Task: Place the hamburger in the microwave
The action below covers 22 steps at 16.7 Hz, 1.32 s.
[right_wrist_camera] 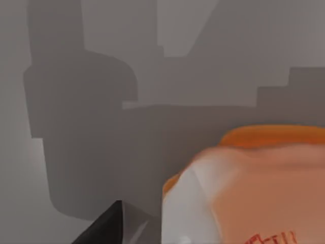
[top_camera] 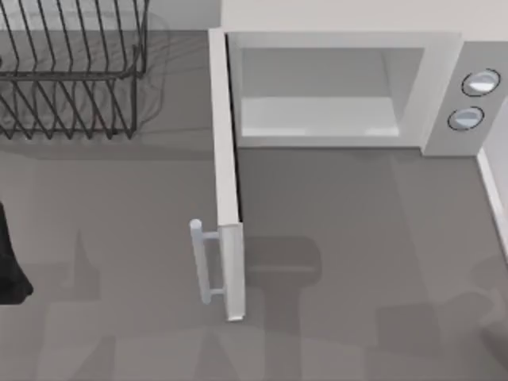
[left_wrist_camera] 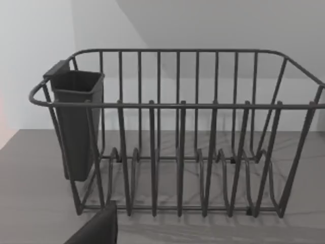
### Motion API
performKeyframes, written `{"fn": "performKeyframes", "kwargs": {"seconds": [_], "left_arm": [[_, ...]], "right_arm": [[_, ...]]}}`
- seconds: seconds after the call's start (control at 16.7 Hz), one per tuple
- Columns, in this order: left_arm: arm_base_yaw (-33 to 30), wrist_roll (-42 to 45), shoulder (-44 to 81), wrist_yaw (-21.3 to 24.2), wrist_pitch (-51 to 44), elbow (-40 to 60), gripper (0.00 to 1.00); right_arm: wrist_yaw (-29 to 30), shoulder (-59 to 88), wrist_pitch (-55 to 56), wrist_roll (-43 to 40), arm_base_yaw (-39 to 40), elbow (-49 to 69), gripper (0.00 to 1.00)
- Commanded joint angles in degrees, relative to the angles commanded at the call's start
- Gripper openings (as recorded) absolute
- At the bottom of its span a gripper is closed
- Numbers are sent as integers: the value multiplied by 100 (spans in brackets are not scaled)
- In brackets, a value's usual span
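Filling the right wrist view, right up against the right gripper: hamburger, grip on it cannot tell; microwave door swung wide open, cavity bare

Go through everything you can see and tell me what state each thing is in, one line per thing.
White boxy microwave: door swung fully open, pale cavity bare.
Black wire dish rack: upright on the grey table, slots bare.
Dark utensil cup: hung on the rack's end.
Orange-brown hamburger: close under the right wrist camera, not in the microwave.
Left arm: at the table's left edge.
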Motion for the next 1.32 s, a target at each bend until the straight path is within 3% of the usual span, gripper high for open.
{"fn": "performKeyframes", "kwargs": {"seconds": [0.24, 0.96, 1.32], "left_arm": [[0, 0, 0, 0, 0, 0, 100], [0, 0, 0, 0, 0, 0, 100], [0, 0, 0, 0, 0, 0, 100]], "right_arm": [[0, 0, 0, 0, 0, 0, 0], [-62, -1285, -3061, -69, -53, 1798, 0], [-64, -1412, -3265, -53, -45, 1958, 0]]}}
